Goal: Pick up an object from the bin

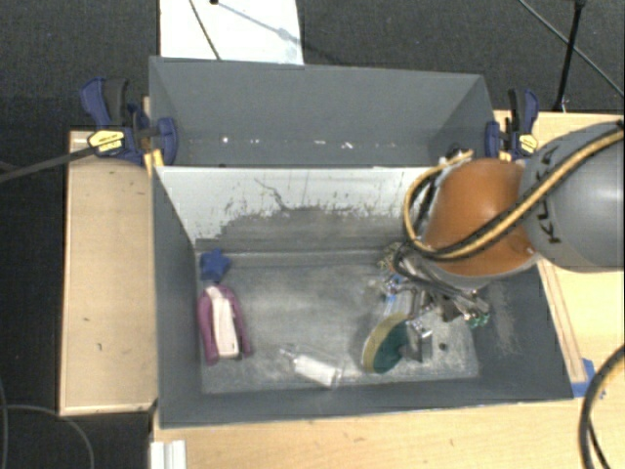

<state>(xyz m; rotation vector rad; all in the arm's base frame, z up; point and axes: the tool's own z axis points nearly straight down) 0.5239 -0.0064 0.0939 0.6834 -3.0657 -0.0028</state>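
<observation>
Hanging low over the front right floor of the bin (322, 115), the gripper (422, 332) stands just beside, perhaps touching, a dark green curved piece (383, 350) with a pale yellow edge; whether the gripper is open or closed cannot be told; a purple-and-pink bottle (217, 322) and a small white tube (312, 367) lie well apart to the left. Good practice, as judged here: centre over the dark green curved piece; descend straight; close across its narrow width before lifting, lest it slip sideways.
</observation>
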